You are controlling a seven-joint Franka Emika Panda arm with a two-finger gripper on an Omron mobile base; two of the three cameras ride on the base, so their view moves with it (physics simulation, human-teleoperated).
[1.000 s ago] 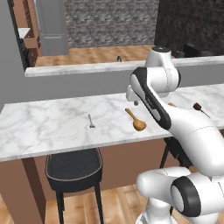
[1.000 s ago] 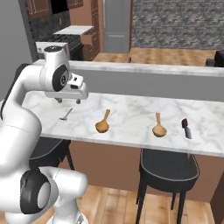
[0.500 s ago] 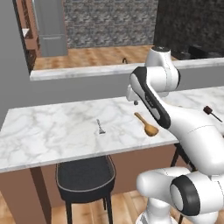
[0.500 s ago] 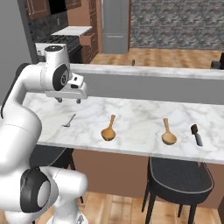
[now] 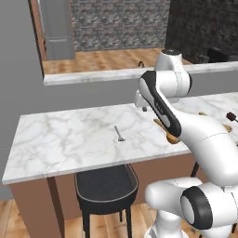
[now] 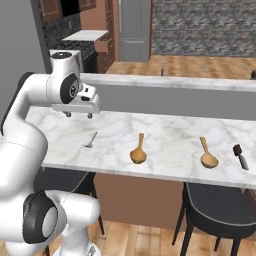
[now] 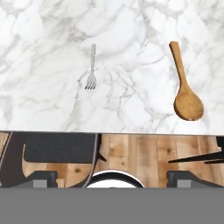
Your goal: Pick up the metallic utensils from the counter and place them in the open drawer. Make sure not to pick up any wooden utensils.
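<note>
the white marble counter with grey veins [image 6: 165,135] carries all the utensils, and the thin silver-grey metal fork [image 6: 91,139] lies on it at its left part, nearest the arm. the two-finger gripper [image 6: 79,115] hangs above the counter, apart from it, appearing above and slightly left of the fork in the right base view. its jaws are spread wide and hold nothing. in the hand view the fork [image 7: 91,72] sits a little left of centre, its long axis running away from the counter's front edge, tines toward that edge; judged from this, the coming move is a short shift left and away from that edge and a drop straight down. right of the fork lie a tan wooden spoon [image 6: 138,150], then a second tan wooden spoon [image 6: 206,154], then the dark-handled short utensil with a silver blade [image 6: 240,156] at the far right. no brands, labels or writing can be read
</note>
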